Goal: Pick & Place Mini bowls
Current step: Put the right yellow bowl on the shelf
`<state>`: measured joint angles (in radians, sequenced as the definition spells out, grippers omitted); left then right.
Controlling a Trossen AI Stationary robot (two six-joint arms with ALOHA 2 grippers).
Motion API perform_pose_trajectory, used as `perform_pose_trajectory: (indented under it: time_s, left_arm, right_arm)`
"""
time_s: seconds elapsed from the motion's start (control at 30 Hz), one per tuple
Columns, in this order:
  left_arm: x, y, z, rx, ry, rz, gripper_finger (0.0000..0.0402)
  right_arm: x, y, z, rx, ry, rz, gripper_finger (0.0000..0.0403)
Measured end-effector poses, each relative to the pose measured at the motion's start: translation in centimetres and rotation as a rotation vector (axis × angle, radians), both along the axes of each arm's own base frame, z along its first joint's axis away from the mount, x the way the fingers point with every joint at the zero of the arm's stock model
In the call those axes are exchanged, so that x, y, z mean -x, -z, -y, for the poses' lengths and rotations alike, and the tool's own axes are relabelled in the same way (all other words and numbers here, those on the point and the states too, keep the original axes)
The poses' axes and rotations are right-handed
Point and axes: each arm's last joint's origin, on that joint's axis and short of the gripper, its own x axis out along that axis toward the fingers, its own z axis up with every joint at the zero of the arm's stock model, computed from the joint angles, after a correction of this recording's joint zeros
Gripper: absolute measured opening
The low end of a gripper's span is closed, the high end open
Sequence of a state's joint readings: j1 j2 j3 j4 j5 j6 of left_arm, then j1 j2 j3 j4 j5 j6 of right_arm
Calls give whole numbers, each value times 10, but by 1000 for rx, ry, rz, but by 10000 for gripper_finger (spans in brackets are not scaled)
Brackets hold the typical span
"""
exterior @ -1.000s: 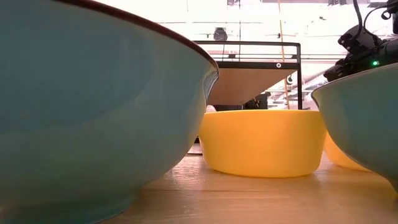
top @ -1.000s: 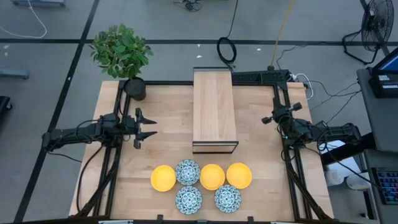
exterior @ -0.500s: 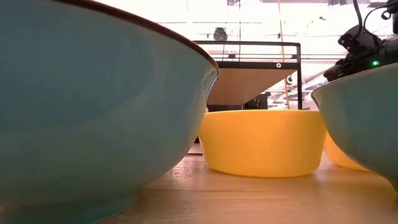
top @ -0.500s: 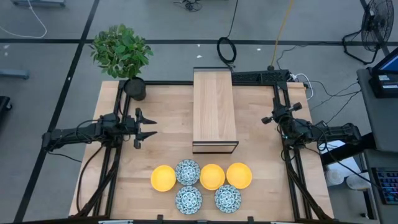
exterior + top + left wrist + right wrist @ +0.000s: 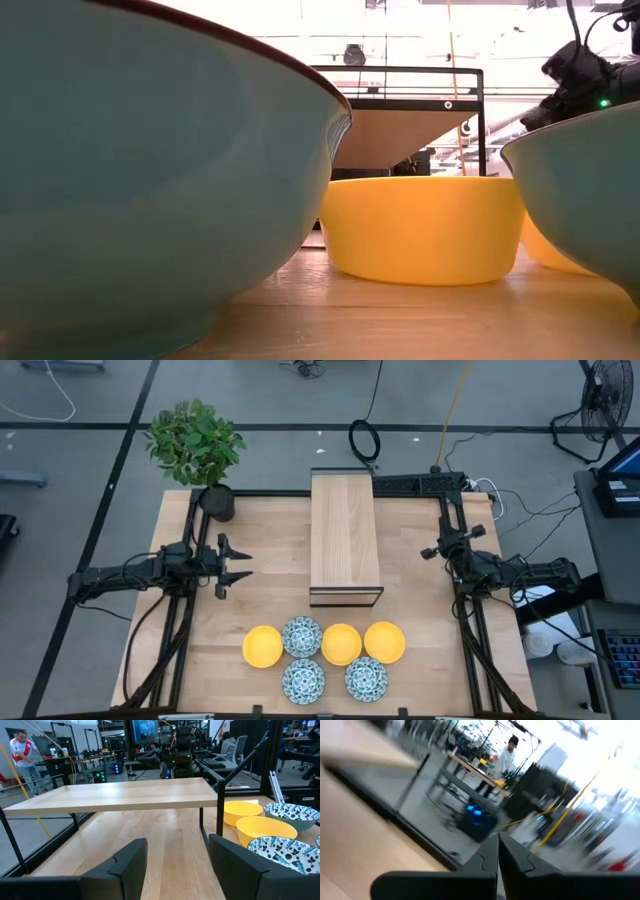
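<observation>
Six mini bowls sit on their bases in two rows near the table's near edge. In the far row are a yellow bowl [image 5: 263,646], a floral bowl [image 5: 301,636] and two yellow bowls [image 5: 341,644] [image 5: 384,642]. Two floral bowls [image 5: 303,680] [image 5: 366,679] stand in front. The low view shows light-blue outsides [image 5: 150,200] [image 5: 580,190] and a yellow bowl [image 5: 420,228]. My left gripper [image 5: 243,564] [image 5: 175,860] hovers open over the table's left side, pointing right. My right gripper [image 5: 432,550] [image 5: 497,847] is shut at the right side. Neither is near the bowls.
A wooden shelf on a dark frame [image 5: 344,538] stands along the table's middle, from the far edge to just behind the bowls. A dark plant pot [image 5: 217,502] stands at the far left corner. Bare tabletop [image 5: 270,595] lies between the left gripper and the bowls. People show in the room behind.
My right arm's wrist has shifted slightly in the low view; which way does not show. The bowls and my left arm have kept still.
</observation>
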<state>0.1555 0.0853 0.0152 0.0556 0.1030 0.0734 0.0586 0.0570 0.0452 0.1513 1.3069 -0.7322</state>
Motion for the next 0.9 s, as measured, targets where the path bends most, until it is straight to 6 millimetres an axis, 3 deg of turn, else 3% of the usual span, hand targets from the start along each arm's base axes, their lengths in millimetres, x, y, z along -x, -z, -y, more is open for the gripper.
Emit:
perform_pose_trajectory:
  time_s: [0.17, 0.33, 0.43, 0.67, 0.9]
  left_arm:
    - [0, 0, 0, 0, 0, 0, 214]
    - [0, 0, 0, 0, 0, 0, 214]
    - [0, 0, 0, 0, 0, 0, 214]
    - [0, 0, 0, 0, 0, 0, 214]
    - [0, 0, 0, 0, 0, 0, 214]
  right_arm:
    - [0, -4, 0, 147, 15, -402, 0]
    - [1, -9, 0, 205, 21, -519, 0]
    - [-2, -12, -1, 262, -97, -456, 0]
    - [-12, -19, -12, 359, -646, -109, 0]
    - [-15, -23, -31, 106, -1387, 308, 0]
